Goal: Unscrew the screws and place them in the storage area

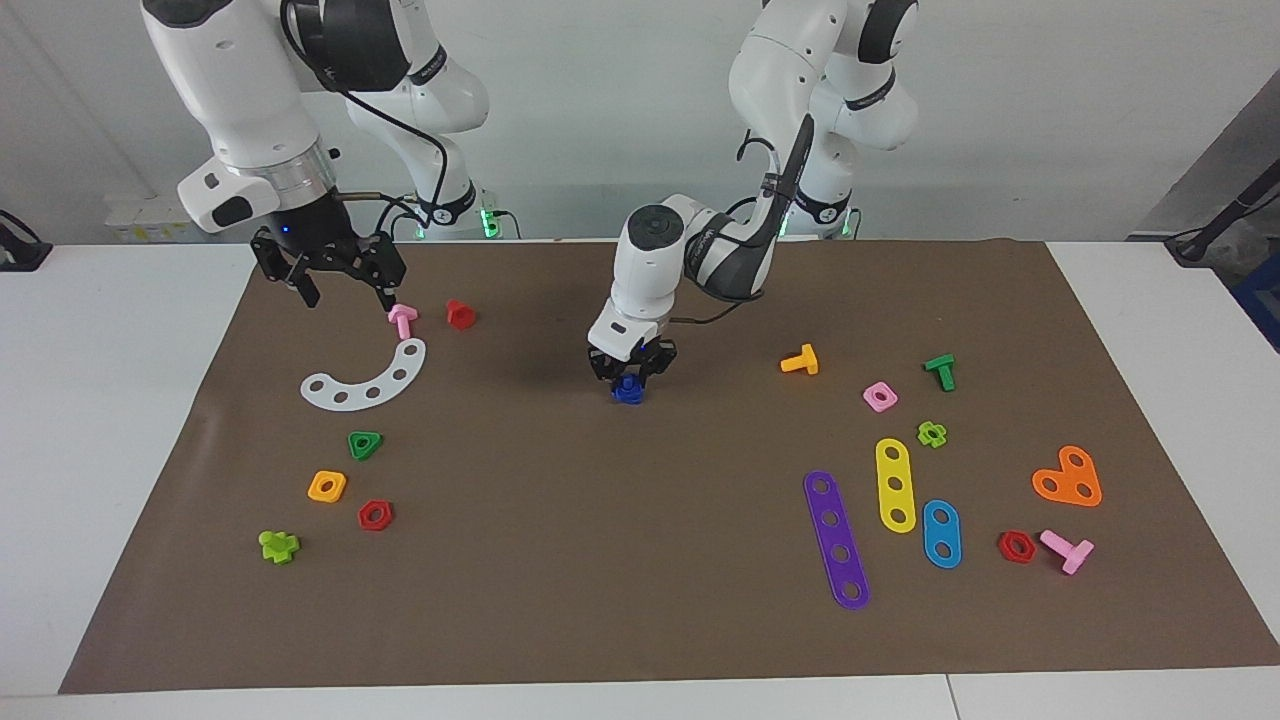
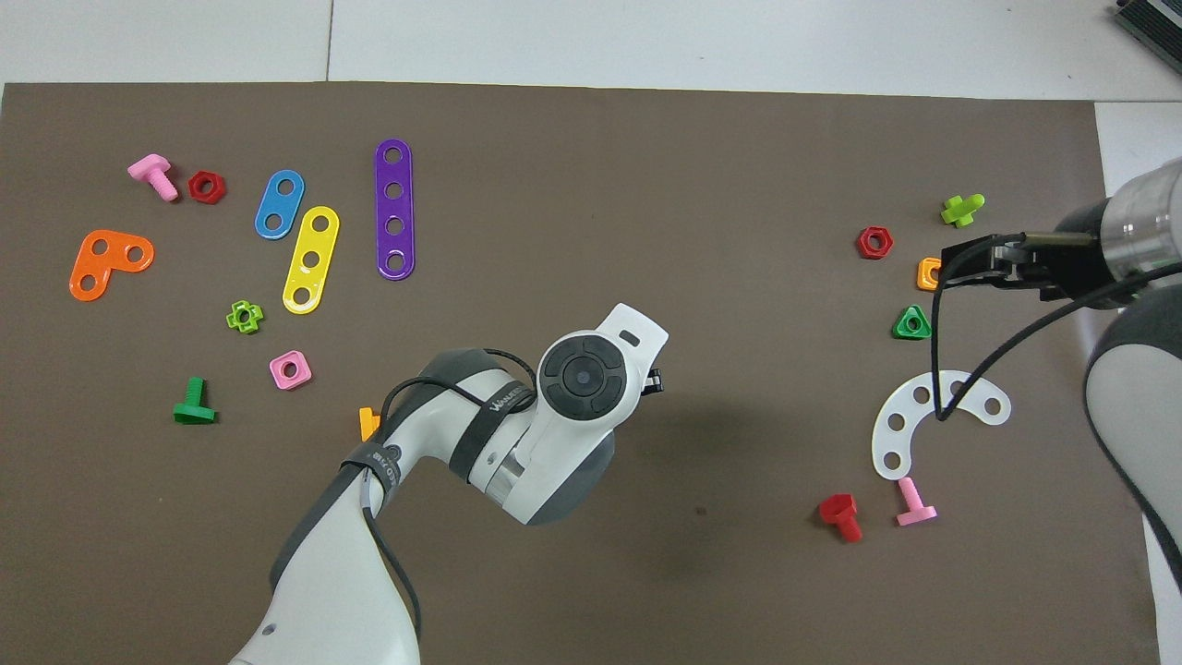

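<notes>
The left gripper (image 1: pixel 630 372) is closed narrowly around the dark-blue screw (image 1: pixel 627 391) at mid-mat, the screw resting on the brown mat (image 1: pixel 600 560), while the right gripper (image 1: pixel 345 285) waits, fingers spread, high above the mat.

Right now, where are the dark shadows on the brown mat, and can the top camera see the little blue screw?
Facing view: a soft grey shadow spreads on the brown mat beside the left gripper, which is down over the blue screw; the right gripper waits high above the mat. Overhead view: the left arm hides the screw, a faint shadow lies beside its wrist, and the yellow strip glints.
</notes>
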Motion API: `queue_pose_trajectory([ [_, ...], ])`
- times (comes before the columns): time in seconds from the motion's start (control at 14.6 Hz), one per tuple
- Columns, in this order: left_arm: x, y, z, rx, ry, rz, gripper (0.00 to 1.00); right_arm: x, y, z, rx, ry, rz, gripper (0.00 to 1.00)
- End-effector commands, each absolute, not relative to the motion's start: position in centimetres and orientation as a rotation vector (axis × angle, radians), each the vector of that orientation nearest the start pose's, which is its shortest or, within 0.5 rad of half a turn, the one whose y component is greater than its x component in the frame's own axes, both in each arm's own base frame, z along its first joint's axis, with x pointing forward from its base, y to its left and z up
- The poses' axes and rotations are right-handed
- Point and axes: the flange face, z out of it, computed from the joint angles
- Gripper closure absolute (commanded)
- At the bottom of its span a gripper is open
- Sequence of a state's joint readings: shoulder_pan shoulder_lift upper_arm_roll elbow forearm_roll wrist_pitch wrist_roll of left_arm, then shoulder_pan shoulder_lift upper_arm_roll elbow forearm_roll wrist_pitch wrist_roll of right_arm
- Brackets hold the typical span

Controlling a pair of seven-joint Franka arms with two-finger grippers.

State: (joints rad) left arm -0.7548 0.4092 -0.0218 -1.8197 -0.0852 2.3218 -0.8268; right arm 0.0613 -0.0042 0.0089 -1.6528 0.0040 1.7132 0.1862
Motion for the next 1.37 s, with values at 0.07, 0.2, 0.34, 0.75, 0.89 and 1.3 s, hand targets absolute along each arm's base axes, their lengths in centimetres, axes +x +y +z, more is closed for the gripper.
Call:
queue_pose_trajectory([
  [0.07, 48.8, -47.0, 35.0, -3.221, -0.174, 0.015, 1.0, 56.2, 3.6, 59.9, -3.129, 0.149, -0.093, 0.0],
  [0.2, 50.3, -46.8, 36.7, -3.175, -0.194, 0.092, 1.0, 56.2, 3.6, 59.9, -3.129, 0.149, -0.093, 0.0],
  [0.34, 53.0, -44.8, 39.1, -3.141, -0.247, 0.149, 0.99, 56.2, 3.6, 59.9, -3.129, 0.149, -0.093, 0.0],
  [0.75, 59.2, -32.7, 40.5, -3.135, -0.208, 0.311, 0.99, 56.2, 3.6, 60.0, -3.128, 0.149, -0.095, 0.0],
  [0.89, 60.5, -27.3, 39.2, -3.134, -0.121, 0.365, 0.99, 56.2, 3.6, 59.9, -3.129, 0.149, -0.093, 0.0],
  [1.3, 58.9, -17.1, 32.9, -3.092, 0.106, 0.335, 0.97, 56.2, 3.6, 59.9, -3.129, 0.149, -0.093, 0.0],
])
